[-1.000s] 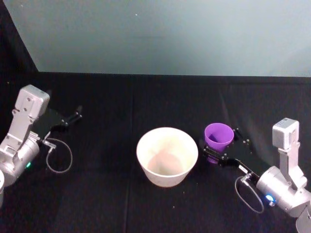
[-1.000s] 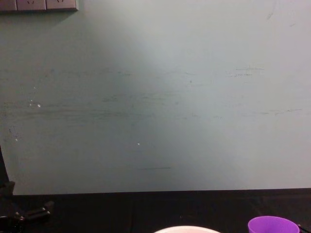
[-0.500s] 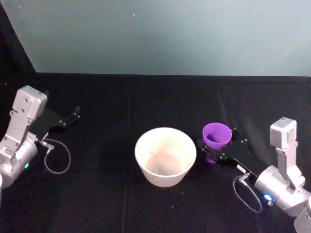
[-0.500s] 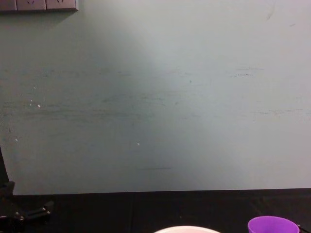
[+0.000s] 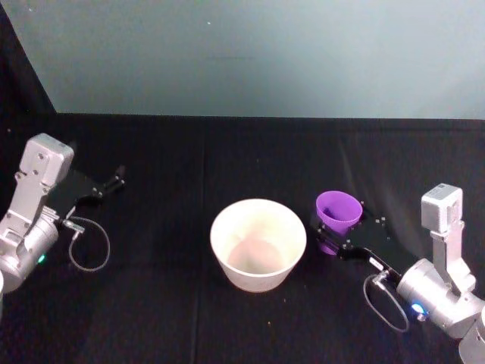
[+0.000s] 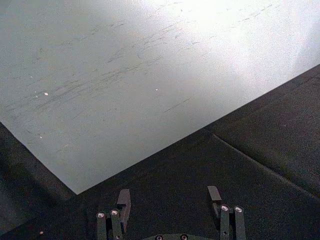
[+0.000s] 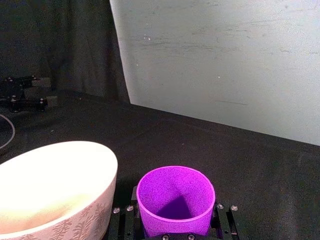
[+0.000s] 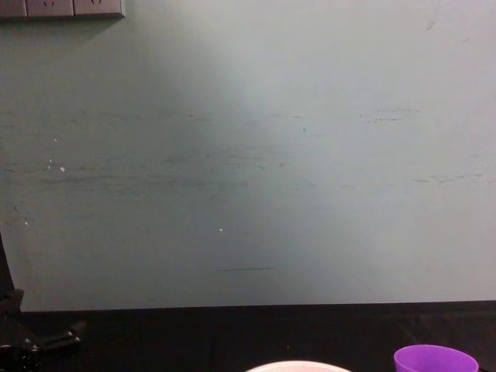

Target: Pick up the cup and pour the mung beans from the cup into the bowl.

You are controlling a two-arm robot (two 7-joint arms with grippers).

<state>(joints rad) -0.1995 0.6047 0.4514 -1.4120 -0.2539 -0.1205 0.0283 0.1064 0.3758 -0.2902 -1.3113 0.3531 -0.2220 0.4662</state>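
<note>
The right hand (image 5: 338,226) is at the right side of the black bench (image 5: 174,144), reaching forward from the near right. Its two dark fingers (image 7: 123,217) are clamped on the purple cup (image 5: 339,212), one on each side of the lower wall. The cup stands upright between them with its mouth open to the top. In the right wrist view the cup (image 7: 175,200) sits squarely in the hand's grasp, its rim well above the finger tops and its inside purple and shadowed. Whether its base rests on the bench or hangs just clear of it is hard to tell from these angles.

The bowl (image 5: 258,202) sits near the middle of the bench, just beside the cup on the robot's left and apart from it, with a narrow dark gap between them. It is whitish, wider than the cup, with a faint leafy pattern on its outer wall (image 7: 65,220). In the chest view the cup's rim (image 8: 434,359) and the bowl's rim (image 8: 298,366) show at the lower edge.

The left hand (image 5: 117,179) is parked well apart at the left side of the bench, its fingers (image 6: 123,202) spread and holding nothing.
</note>
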